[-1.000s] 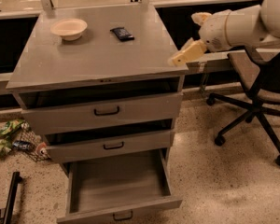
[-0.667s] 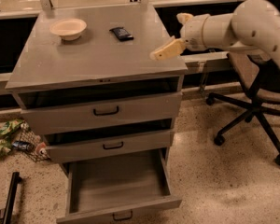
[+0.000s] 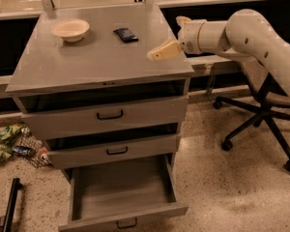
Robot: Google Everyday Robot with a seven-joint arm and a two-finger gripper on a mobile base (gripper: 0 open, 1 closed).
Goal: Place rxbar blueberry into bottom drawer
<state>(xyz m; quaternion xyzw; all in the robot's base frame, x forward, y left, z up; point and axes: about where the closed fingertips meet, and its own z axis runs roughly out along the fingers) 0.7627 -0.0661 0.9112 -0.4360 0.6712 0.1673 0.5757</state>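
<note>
The rxbar blueberry [image 3: 126, 34], a small dark flat bar, lies on the grey cabinet top [image 3: 101, 62], right of the cream bowl [image 3: 70, 30]. The bottom drawer [image 3: 123, 192] is pulled out and shows a plain grey inside with nothing in it; its small black handle is at the front. My gripper [image 3: 172, 36] hovers over the right edge of the cabinet top, to the right of the bar and apart from it. Its cream fingers [image 3: 162, 51] are spread open and hold nothing. The white arm reaches in from the right.
The two upper drawers [image 3: 108, 115] stand slightly ajar. A black office chair [image 3: 261, 110] stands to the right of the cabinet. Litter and a wire basket [image 3: 19, 146] lie on the floor at the left. A counter runs behind.
My gripper has moved left, from beside the cabinet's right edge to above its top, closer to the bar. The bar, bowl and drawers have not moved.
</note>
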